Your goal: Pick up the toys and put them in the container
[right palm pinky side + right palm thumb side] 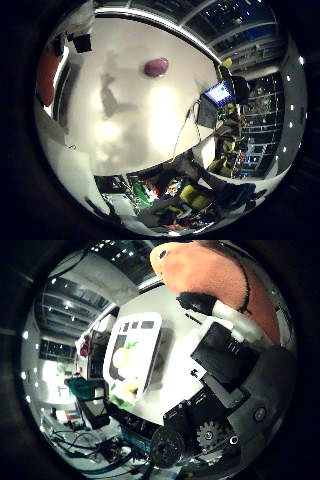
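Observation:
In the right thumb side palm view, my hand's [225, 360] black and white fingers curl against a tan-orange soft toy [215, 275] with a yellowish end, close to the palm. A white container [140, 340] stands on the white table [185, 335], away from the hand, with yellow-green toys [123, 362] in it. In the right little finger side palm view, a purple toy [155, 67] lies alone on the white table [140, 120], well away from the hand. The hand's shadow [110, 97] falls on the table beside it.
A red-orange thing [46, 80] stands at one table edge. A lit monitor [218, 95] and yellow and black gear [230, 135] stand past another edge. Room clutter [90, 395] lies beyond the container.

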### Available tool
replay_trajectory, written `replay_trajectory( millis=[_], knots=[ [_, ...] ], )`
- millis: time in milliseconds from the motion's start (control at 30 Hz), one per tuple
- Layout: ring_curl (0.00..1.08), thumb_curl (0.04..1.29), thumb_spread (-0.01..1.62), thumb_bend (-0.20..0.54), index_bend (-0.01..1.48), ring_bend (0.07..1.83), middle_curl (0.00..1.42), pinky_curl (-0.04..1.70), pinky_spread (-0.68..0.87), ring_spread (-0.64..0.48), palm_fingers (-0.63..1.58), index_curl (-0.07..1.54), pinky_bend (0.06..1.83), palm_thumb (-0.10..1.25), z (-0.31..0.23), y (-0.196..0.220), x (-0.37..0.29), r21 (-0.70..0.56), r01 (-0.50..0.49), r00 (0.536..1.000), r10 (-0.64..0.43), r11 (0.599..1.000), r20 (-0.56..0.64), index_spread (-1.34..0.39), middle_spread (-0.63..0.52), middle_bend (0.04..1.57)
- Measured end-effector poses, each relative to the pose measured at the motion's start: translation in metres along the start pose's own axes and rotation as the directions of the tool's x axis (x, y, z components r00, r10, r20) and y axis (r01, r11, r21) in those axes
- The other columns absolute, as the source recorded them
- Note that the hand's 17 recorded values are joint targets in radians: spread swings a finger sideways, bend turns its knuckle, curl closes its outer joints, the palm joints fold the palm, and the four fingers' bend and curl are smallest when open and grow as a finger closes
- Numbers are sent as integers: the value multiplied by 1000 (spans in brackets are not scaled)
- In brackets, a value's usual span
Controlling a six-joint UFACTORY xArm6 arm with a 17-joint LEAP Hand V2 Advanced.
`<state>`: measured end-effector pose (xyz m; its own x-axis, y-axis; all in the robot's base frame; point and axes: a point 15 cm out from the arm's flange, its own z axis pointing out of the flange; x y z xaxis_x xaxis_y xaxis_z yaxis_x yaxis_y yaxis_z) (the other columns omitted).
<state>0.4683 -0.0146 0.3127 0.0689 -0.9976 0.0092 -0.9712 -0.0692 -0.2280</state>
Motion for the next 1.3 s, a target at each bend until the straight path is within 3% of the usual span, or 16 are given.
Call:
replay_trajectory(
  millis=[300, 567, 633, 667, 700, 733, 767, 800, 867, 967, 1067, 1300],
  knots=[
    [621, 507, 928, -24, 526, 1154, 692, 688, -381, -274, 1092, 735, 1120, 975, 53, 32, -134, -103, 147, 985, -137, 984, 105, -440, -229, 1010],
    [634, 483, 1060, -20, 611, 1177, 742, 710, -371, -266, 1037, 795, 1126, 931, 115, 9, -183, -63, 218, 970, -209, 974, 121, -454, -255, 997],
    [637, 467, 1084, -31, 504, 1181, 748, 712, -411, -280, 926, 790, 1103, 881, 121, 2, -197, -49, 239, 965, -232, 970, 125, -450, -259, 996],
    [633, 456, 1094, -37, 351, 1190, 731, 700, -452, -299, 742, 747, 1081, 840, 122, -5, -201, -45, 245, 963, -237, 969, 126, -464, -256, 950],
    [629, 448, 1104, -32, 303, 1182, 720, 698, -466, -307, 653, 735, 1071, 829, 123, -10, -203, -46, 247, 962, -240, 968, 127, -471, -255, 923],
    [614, 430, 1091, -47, 336, 1078, 688, 707, -377, -286, 265, 734, 985, 788, 125, -11, -204, -59, 254, 961, -245, 966, 128, -486, -244, 799],
    [556, 414, 1069, -44, 397, 859, 596, 703, -153, -159, -19, 694, 945, 742, 126, -9, -203, -76, 262, 959, -251, 962, 129, -524, -170, 599],
    [480, 407, 1061, -40, 383, 718, 542, 654, -42, -71, -117, 644, 919, 733, 127, -5, -202, -94, 279, 955, -266, 956, 131, -541, -127, 499],
    [353, 396, 1044, -27, 319, 519, 446, 552, 230, 86, -125, 546, 834, 725, 128, 3, -200, -125, 334, 938, -316, 934, 141, -545, -32, 316],
    [303, 384, 1033, -24, 207, 425, 387, 479, 416, 187, -81, 466, 761, 728, 125, 7, -195, -140, 372, 924, -352, 918, 149, -535, 40, 195],
    [280, 375, 1029, -24, 169, 375, 345, 425, 499, 228, -51, 406, 705, 730, 122, 1, -175, -137, 355, 931, -336, 925, 143, -527, 75, 163],
    [261, 364, 1020, -27, 174, 324, 296, 352, 511, 241, -14, 340, 613, 713, 91, -11, -97, -115, 317, 946, -305, 941, 112, -496, 96, 175]
  ],
)
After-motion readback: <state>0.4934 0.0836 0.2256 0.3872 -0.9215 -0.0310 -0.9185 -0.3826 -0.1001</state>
